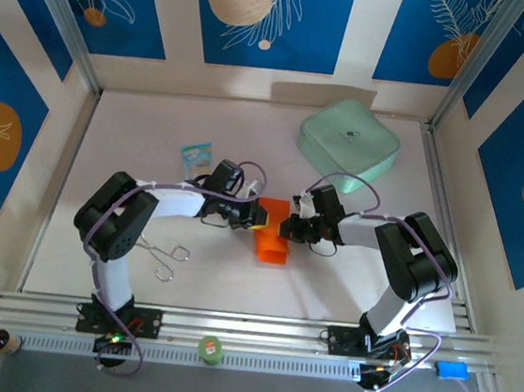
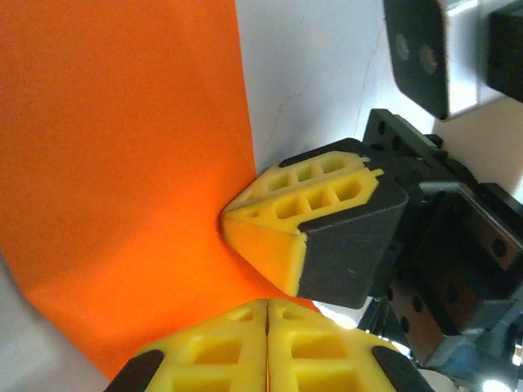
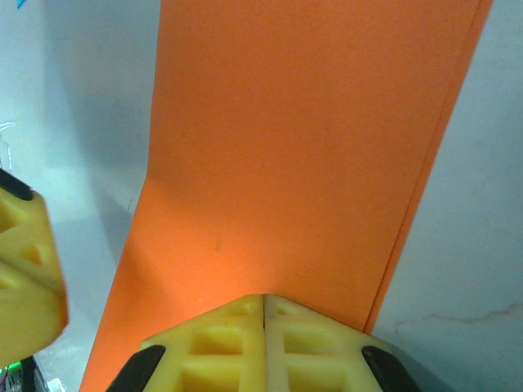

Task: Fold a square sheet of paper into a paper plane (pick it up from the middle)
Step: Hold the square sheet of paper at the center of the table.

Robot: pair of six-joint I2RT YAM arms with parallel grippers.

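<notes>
The square sheet of paper (image 1: 274, 240) is bright orange and folded into a narrow strip in the middle of the table. Its near end curls up. Both grippers meet around the middle of its length. My left gripper (image 1: 260, 217) is shut, its yellow tips (image 2: 268, 304) resting on the orange paper (image 2: 122, 163). My right gripper (image 1: 289, 226) is shut too, with its tip (image 3: 263, 298) against the paper (image 3: 302, 147). A doubled edge runs down the strip's right side. The right gripper's fingers (image 2: 278, 220) stand a short way from the left's. Whether either pinches the paper is hidden.
A mint-green box (image 1: 349, 142) sits at the back right. A small blue-and-white packet (image 1: 195, 157) lies behind the left arm. A metal tool with loop handles (image 1: 165, 256) lies by the left arm's base. A green round item (image 1: 211, 349) rests on the front rail.
</notes>
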